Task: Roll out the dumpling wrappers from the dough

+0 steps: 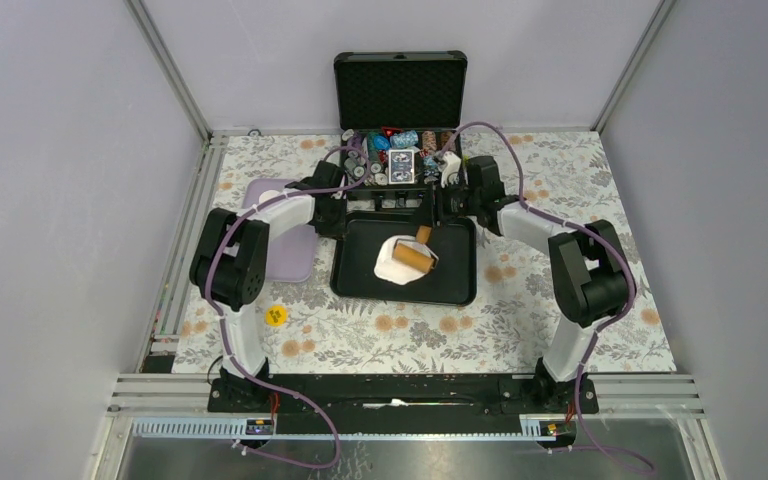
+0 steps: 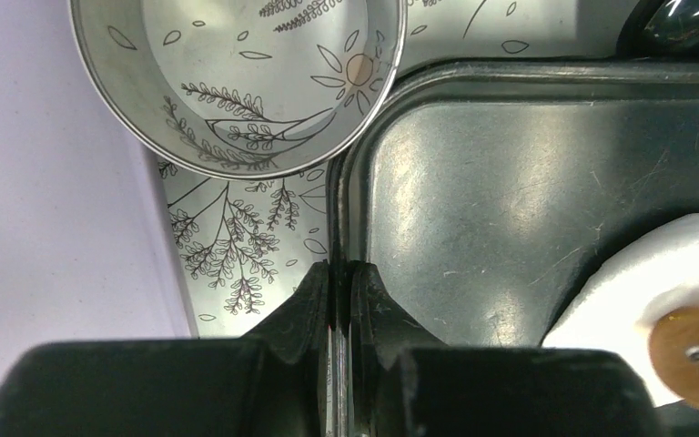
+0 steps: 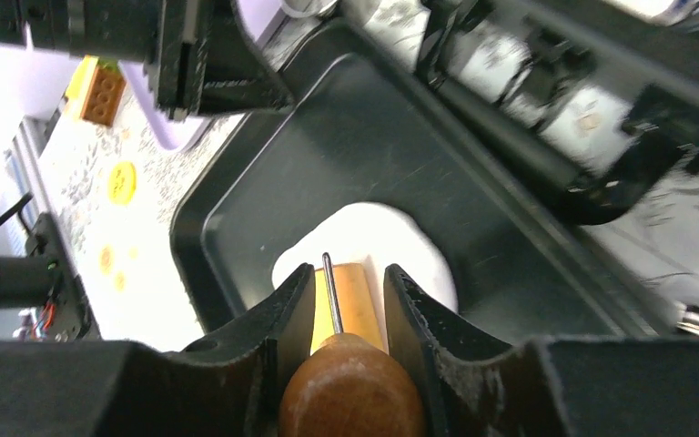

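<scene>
One soft, matte white dough (image 1: pixel 392 264) sheet lies in the glossy black tray (image 1: pixel 455 287) under one cylindrical wooden roller (image 1: pixel 415 256). My right gripper (image 3: pixel 348 279) clamps its rounded handle. My left gripper (image 2: pixel 339 273) is pinched shut at the tray rim, near one shiny steel ring (image 2: pixel 246 164).

Surface (image 1: pixel 520 320): covered by a floral-print cloth, walled on three sides.
- Black tray (image 1: pixel 457 292), centre, shallow, rimmed.
- Lavender board (image 1: pixel 295 262), flat, just left of the tray.
- Steel ring (image 2: pixel 237 166), lying flat, just beside the tray's far-left corner and at the board's edge.
- Yellow disc (image 1: pixel 275 316), small, on the cloth near the board's front.
- Black case (image 1: pixel 400 90), far edge, lid raised.
- Orange brick (image 3: pixel 102 91), left side.
</scene>
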Controlling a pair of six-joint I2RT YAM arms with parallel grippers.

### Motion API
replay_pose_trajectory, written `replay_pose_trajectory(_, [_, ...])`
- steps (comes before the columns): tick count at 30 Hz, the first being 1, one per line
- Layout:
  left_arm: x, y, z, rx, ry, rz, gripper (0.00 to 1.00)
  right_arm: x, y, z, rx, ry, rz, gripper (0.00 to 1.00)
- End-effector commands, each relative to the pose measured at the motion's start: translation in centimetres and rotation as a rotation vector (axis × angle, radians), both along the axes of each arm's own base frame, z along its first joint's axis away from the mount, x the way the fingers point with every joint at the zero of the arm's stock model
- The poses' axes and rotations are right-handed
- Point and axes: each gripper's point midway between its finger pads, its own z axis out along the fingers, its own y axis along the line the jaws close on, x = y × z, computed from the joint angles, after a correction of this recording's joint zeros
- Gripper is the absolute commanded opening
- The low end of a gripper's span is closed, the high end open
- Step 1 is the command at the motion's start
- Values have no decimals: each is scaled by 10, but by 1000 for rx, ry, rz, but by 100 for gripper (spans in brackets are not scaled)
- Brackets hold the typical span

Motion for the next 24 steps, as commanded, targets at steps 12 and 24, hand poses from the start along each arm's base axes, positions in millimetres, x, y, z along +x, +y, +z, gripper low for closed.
replay_pose_trajectory(12, [-13, 5, -22, 104, 66, -107, 0, -33, -26, -85, -221, 80, -45, 0])
replay_pose_trajectory(24, [-14, 4, -21, 103, 63, -114, 0, -9, -52, -70, -182, 97, -176, 0])
